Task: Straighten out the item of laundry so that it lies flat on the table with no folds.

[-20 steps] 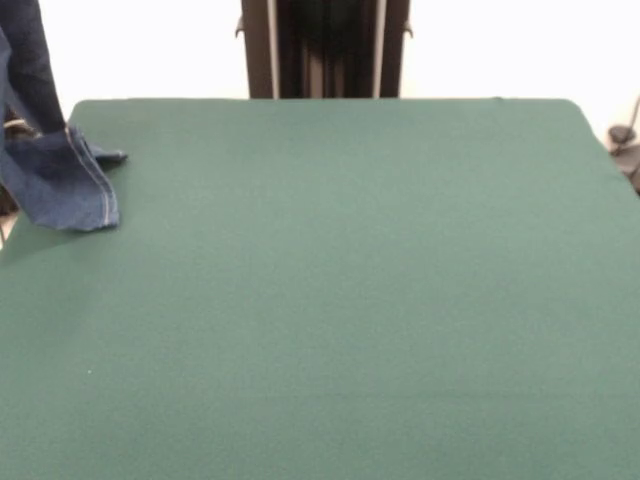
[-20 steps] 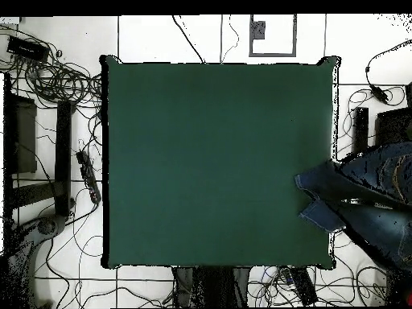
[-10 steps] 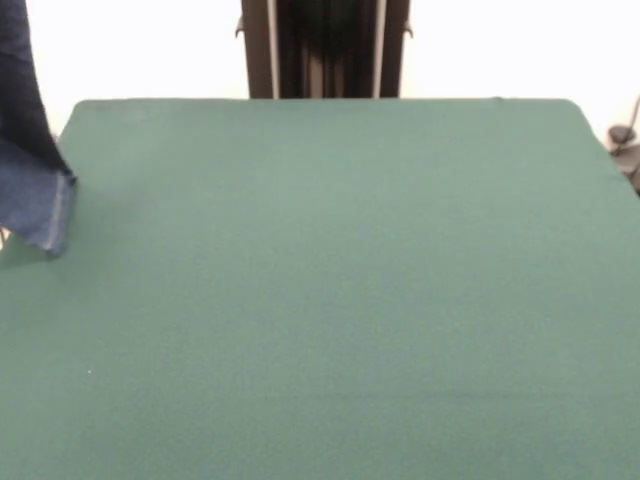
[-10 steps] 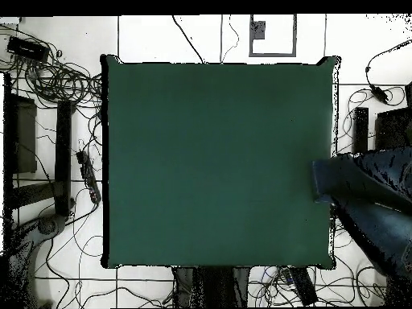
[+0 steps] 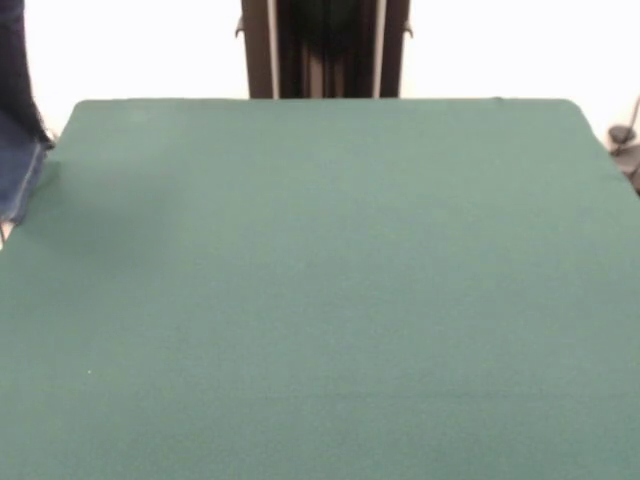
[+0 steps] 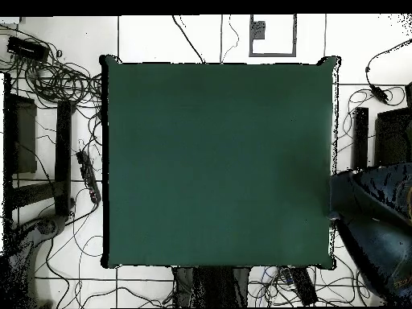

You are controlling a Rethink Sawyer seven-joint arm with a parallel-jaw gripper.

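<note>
The blue denim jeans [image 5: 14, 165] show only as a strip at the left edge of the front view, hanging beside the table's left side. In the overhead view the jeans [image 6: 372, 219] bulge at the right edge, almost wholly off the table, just reaching its right rim. What holds them up is out of view. The dark green table [image 5: 320, 280] is bare; it fills the middle of the overhead view [image 6: 217, 161]. The gripper shows in neither view.
The robot's black pedestal [image 5: 325, 48] stands behind the table's far edge. Tangled cables [image 6: 56, 80] and black frames lie on the floor at the overhead's left. Black boxes [image 6: 393, 133] stand at its right.
The jeans have been drawn off the table: a second ago a leg end lay on the table's edge; now they hang past the rim.
</note>
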